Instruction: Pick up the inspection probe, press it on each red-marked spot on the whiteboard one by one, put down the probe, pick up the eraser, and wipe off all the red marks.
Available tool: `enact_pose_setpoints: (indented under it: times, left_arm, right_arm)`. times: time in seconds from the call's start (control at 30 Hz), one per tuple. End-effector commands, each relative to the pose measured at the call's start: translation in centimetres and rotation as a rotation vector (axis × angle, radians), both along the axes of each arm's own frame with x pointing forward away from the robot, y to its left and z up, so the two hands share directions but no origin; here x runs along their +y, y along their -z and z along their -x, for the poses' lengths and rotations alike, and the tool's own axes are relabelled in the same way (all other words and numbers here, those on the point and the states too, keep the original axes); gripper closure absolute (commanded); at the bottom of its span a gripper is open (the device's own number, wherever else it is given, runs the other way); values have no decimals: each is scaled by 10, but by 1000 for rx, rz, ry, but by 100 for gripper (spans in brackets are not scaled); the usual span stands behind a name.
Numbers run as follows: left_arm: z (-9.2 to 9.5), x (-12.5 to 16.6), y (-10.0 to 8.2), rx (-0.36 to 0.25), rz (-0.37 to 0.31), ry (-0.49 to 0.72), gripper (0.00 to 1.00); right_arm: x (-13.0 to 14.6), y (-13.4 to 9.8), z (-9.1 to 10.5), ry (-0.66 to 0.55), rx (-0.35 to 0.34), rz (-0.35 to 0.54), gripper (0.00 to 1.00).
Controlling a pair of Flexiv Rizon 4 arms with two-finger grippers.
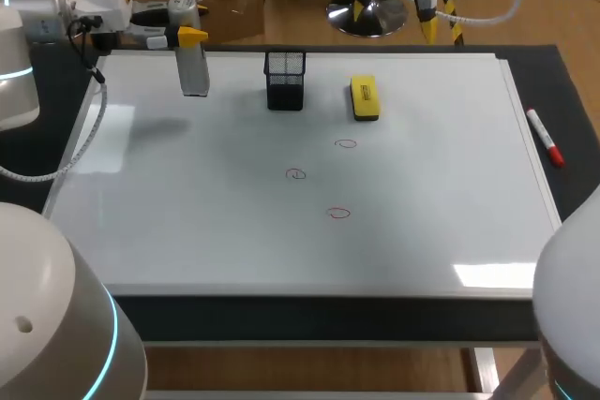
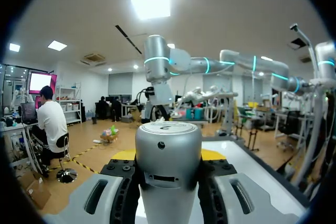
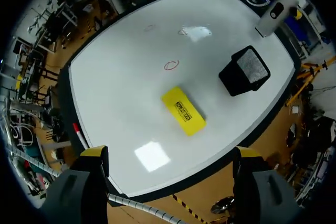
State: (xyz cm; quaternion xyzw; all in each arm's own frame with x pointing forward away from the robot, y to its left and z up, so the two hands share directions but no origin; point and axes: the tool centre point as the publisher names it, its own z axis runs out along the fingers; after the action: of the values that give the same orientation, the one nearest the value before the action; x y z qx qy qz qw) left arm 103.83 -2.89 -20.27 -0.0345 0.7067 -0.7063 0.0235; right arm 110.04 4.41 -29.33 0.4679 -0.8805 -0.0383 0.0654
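My left gripper (image 1: 187,37) is shut on the silver cylindrical inspection probe (image 1: 193,67), which hangs upright over the far left corner of the whiteboard (image 1: 187,213). In the left wrist view the probe (image 2: 168,161) fills the gap between the fingers of that gripper (image 2: 168,156). Three red circles (image 1: 346,144) (image 1: 296,174) (image 1: 339,214) are drawn near the board's middle. The yellow eraser (image 1: 364,97) lies flat at the far middle. High above the board's far edge, my right gripper (image 3: 170,153) stands open and holds nothing, with the eraser (image 3: 182,110) below it and nearer to me.
A black mesh holder (image 1: 285,80) stands between the probe and the eraser, close to the far edge. A red marker (image 1: 545,138) lies on the dark table just off the board's right edge. The holder (image 3: 245,70) also shows in the right wrist view.
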Motion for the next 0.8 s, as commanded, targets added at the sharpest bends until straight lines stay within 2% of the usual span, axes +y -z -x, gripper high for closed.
enact_pose_setpoints:
  times: [0.03, 0.17, 0.23, 0.27, 0.8]
  left_arm:
    - [0, 0, -1, 0, -1, 2, 100]
    - [0, 0, -1, 0, -1, 2, 100]
    - [0, 0, -1, 0, -1, 2, 100]
    - [0, 0, -1, 0, -1, 2, 100]
    - [0, 0, -1, 0, -1, 2, 100]
  right_arm:
    - [1, 2, 17, -87, -46, 2, 0]
    - [6, 7, 24, -174, -60, 5, 0]
    - [9, 10, 29, -208, -55, 41, 0]
    - [10, 11, 29, -205, -53, 17, 0]
    - [10, 11, 29, -205, -53, 17, 0]
